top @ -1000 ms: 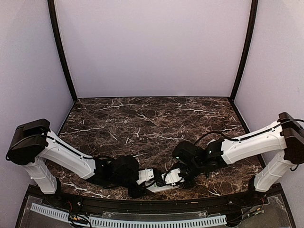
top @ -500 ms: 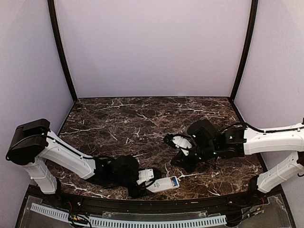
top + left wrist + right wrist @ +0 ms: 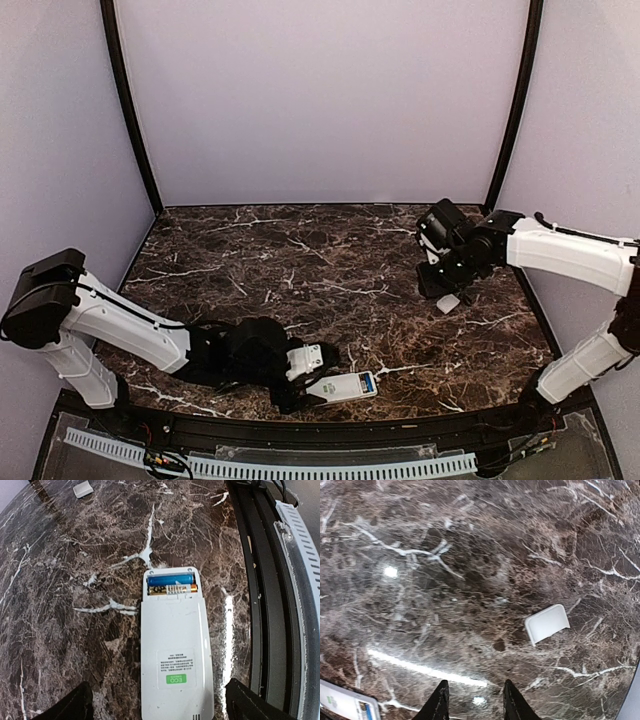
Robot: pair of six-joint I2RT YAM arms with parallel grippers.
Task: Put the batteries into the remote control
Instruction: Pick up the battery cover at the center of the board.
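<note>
The white remote control (image 3: 174, 655) lies back up near the table's front edge, with a green mark on its label. Its open compartment shows the batteries (image 3: 170, 578), a blue one and a gold-and-blue one, side by side. My left gripper (image 3: 160, 711) is open, a finger on each side of the remote's near end, with gaps. In the top view the remote (image 3: 343, 387) lies just right of the left gripper (image 3: 312, 372). My right gripper (image 3: 476, 705) is open and empty above bare table, far from the remote (image 3: 342, 700); the top view shows the right gripper (image 3: 437, 283) at the back right.
A small white battery cover (image 3: 546, 624) lies flat on the marble, right of the right gripper's fingers; it also shows in the top view (image 3: 448, 302) and in the left wrist view (image 3: 83, 490). The black table rim (image 3: 260, 605) runs close beside the remote.
My right arm has swung from the remote up to the back right, going empty toward the white cover, which already lay on the table. The left arm and remote have stayed nearly in place.
</note>
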